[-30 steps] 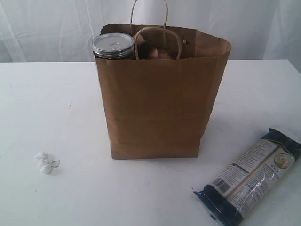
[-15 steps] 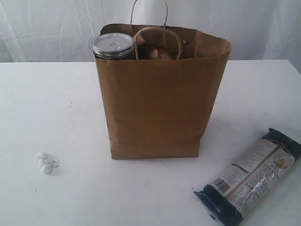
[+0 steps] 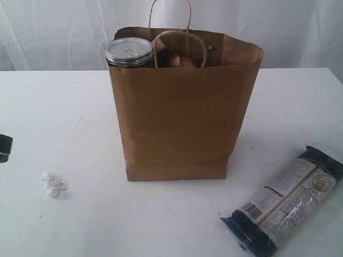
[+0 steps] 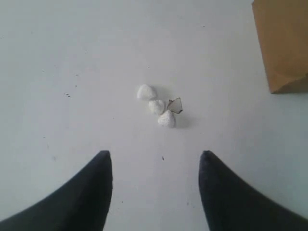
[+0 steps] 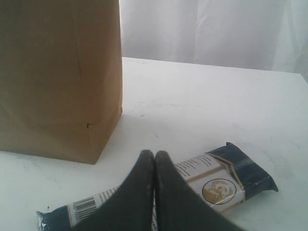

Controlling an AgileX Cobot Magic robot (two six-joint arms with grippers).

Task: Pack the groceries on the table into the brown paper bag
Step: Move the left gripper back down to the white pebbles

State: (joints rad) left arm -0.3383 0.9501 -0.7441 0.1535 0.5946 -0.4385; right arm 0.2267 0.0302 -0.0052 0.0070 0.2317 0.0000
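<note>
You have the white surface [image 3: 59, 112] spreading wide, and the brown paper bag [image 3: 179, 118] stands upright near its middle. The long dark-blue packet [image 3: 284, 206] lies flat on the surface, to the right of the bag and clear of it. The silver pull-tab can [image 3: 128, 52] stands inside the bag at its left side, with its lid showing at the rim. Your left gripper [image 4: 155, 155] is released, empty, jaws apart, close to three small white lumps [image 4: 158, 106]. Your right gripper [image 5: 154, 154] is clenched on nothing, close to the packet.
</note>
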